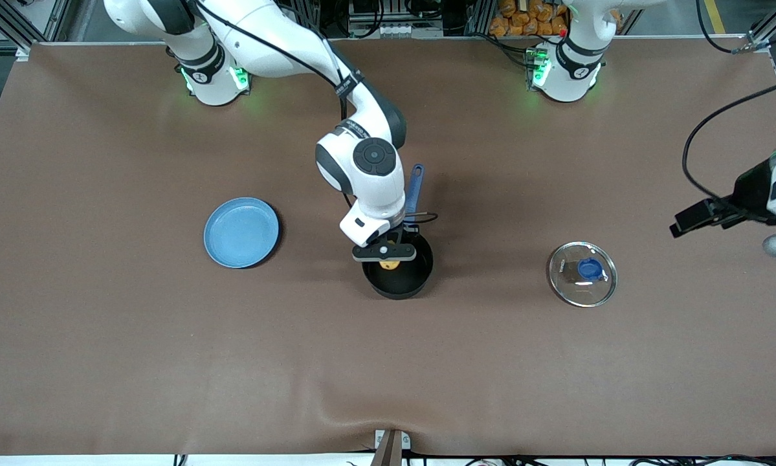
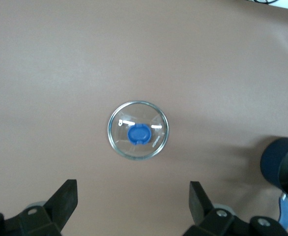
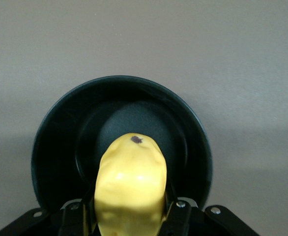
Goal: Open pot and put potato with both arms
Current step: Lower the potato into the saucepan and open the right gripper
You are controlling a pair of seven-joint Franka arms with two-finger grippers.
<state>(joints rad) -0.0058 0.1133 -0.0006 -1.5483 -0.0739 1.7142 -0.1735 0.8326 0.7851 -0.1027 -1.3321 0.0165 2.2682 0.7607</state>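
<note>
Your potato (image 3: pixel 130 189) is lumpy yellow with one dark spot, clenched in the right gripper (image 1: pixel 388 257) just over the open black pot (image 1: pixel 399 279). The pot's blue handle (image 1: pixel 414 188) points toward the robots' bases. The left gripper (image 1: pixel 693 219) hangs released over the glass lid (image 1: pixel 582 274), toward the left arm's end from the pot. A blue plate (image 1: pixel 241 232) lies toward the right arm's end, all on the brown table (image 1: pixel 103 336).

The right gripper (image 3: pixel 129 216) is clamped on the potato (image 3: pixel 130 189), one finger pressed to each flank of its lumpy yellow body. A small dark spot marks the potato's tip. Under it lies the open black pot (image 3: pixel 60 142) on the brown table (image 3: pixel 242 59).
</note>
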